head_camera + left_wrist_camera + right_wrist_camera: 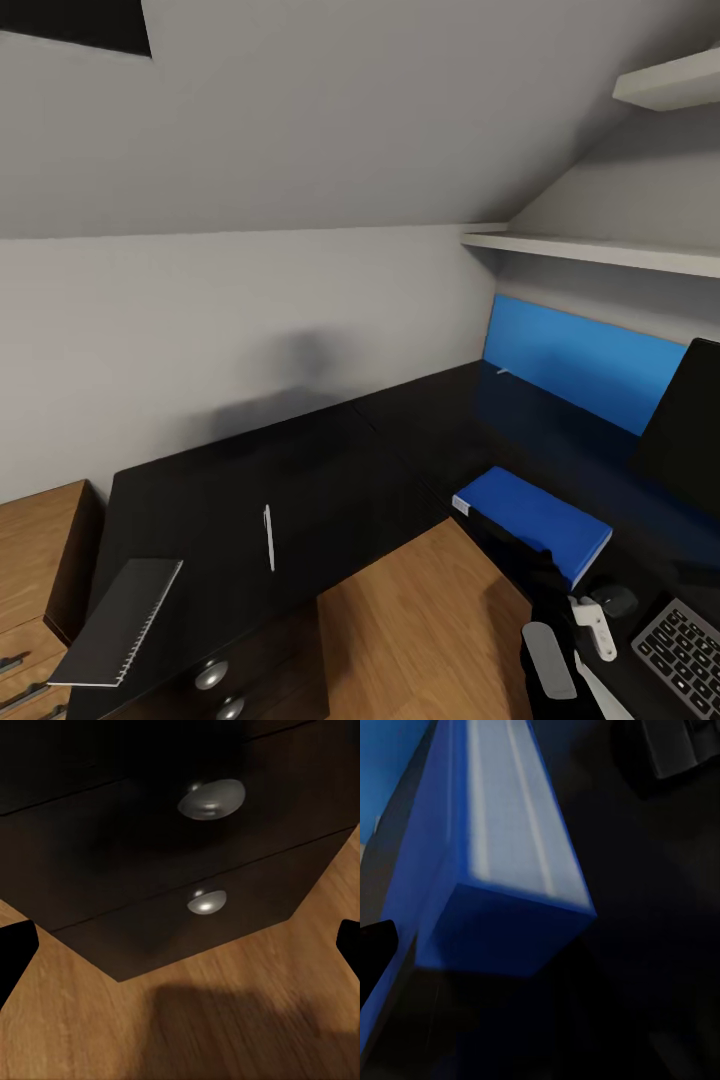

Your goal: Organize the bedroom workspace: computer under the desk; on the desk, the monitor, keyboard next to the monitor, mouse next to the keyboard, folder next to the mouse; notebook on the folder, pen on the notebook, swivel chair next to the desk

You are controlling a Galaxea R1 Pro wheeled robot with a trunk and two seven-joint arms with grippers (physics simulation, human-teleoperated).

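Spanning the head view, the L-shaped desk [330, 470] shows a broad bare stretch of black top between its left wing and the blue back panel [580, 362] at the far right. The notebook [118, 620] lies at the near left corner, its near end jutting past the desk edge — beside the light wooden cabinet [35, 570]. The pen [268, 537] lies alone to its right, well apart from it and close to the near edge. Open wood floor [420, 630] fills the inner corner of the L.

On the right wing the folder [533, 520] lies flat near the inner edge; the monitor [690, 430] stands just beyond it and the keyboard [685, 655] sits near right. A small mouse [612, 600] rests between folder and keyboard.

The right gripper [590, 625] hovers just near of the folder, close to the mouse; its opening cannot be told. The left gripper [180, 952] looks at two drawer knobs [212, 799] — fingertips [15, 949] spread wide, nothing between them.
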